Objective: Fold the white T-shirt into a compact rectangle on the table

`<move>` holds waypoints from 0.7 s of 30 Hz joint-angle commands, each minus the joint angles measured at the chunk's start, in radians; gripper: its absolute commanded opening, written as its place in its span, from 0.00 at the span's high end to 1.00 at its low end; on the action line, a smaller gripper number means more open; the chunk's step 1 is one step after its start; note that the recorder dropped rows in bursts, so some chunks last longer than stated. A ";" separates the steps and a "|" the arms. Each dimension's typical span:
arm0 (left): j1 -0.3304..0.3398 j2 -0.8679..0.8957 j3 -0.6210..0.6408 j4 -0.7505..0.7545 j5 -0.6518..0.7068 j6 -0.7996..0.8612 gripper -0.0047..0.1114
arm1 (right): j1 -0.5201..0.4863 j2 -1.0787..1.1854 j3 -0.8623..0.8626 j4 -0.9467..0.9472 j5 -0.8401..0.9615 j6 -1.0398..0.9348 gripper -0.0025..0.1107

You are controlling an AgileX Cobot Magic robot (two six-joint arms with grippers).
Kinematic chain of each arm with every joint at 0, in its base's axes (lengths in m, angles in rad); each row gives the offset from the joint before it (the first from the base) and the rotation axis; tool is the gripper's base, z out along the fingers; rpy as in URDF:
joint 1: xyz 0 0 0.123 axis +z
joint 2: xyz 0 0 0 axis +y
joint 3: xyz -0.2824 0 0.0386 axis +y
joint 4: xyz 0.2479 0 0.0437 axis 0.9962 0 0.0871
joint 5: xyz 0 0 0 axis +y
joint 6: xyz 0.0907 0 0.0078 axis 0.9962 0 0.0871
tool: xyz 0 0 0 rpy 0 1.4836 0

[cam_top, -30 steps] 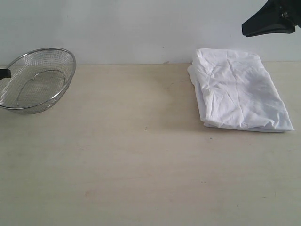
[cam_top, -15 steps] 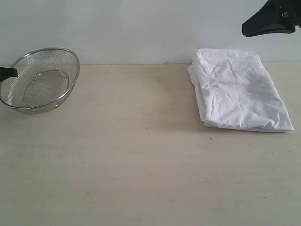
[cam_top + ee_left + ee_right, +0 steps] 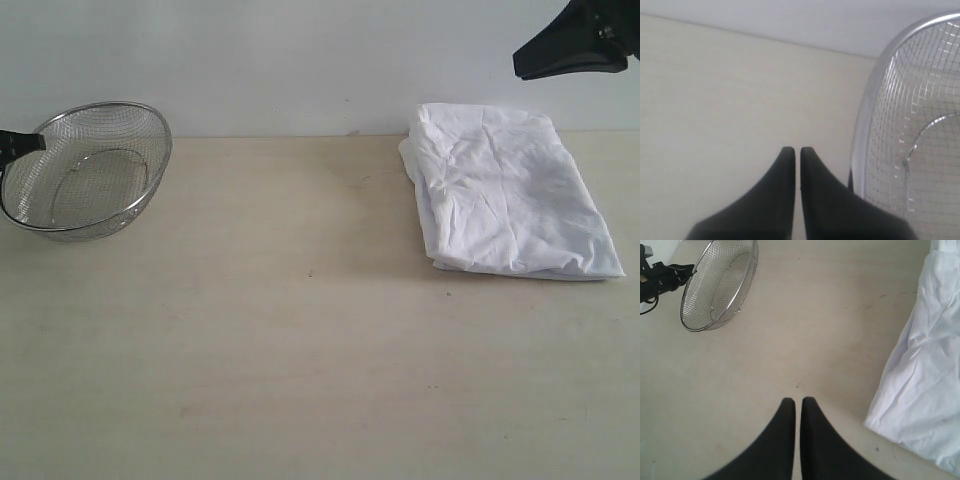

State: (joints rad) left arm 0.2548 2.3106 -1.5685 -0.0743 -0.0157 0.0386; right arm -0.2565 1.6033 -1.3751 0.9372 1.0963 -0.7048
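The mesh bowl (image 3: 85, 170) has slid slightly toward the shirt, left fingers (image 3: 38, 141) pressed together at its rim. The white T-shirt (image 3: 510, 195) lies folded on the desk (image 3: 300, 350) below the right fingers (image 3: 525, 62), also pressed together. Right arm nearer; long axis front-to-back.

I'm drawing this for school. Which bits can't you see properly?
- Folded white cotton T-shirt: its inner layers, hidden by its own folds, every view; right wrist view's edge cuts it.
- Round steel mesh bowl: partly cut off by the left wrist view's edge.
- Left arm's black fingers: exterior view's edge cuts them; contact with the bowl unclear.
- Right arm's black fingers: arm behind cut by exterior view's corner.
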 commanded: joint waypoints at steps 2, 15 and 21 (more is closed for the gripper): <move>0.004 0.054 -0.108 -0.012 0.037 0.007 0.92 | -0.001 -0.012 0.002 0.003 0.007 -0.011 0.98; -0.007 0.074 -0.130 -0.019 0.075 0.002 0.92 | -0.001 -0.012 0.002 0.003 0.005 -0.011 0.98; -0.042 0.074 -0.130 -0.015 0.039 0.007 0.92 | -0.001 -0.012 0.002 0.003 0.003 -0.011 0.98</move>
State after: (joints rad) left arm 0.2363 2.3877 -1.6940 -0.0826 0.0470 0.0386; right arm -0.2565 1.6033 -1.3751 0.9372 1.0963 -0.7065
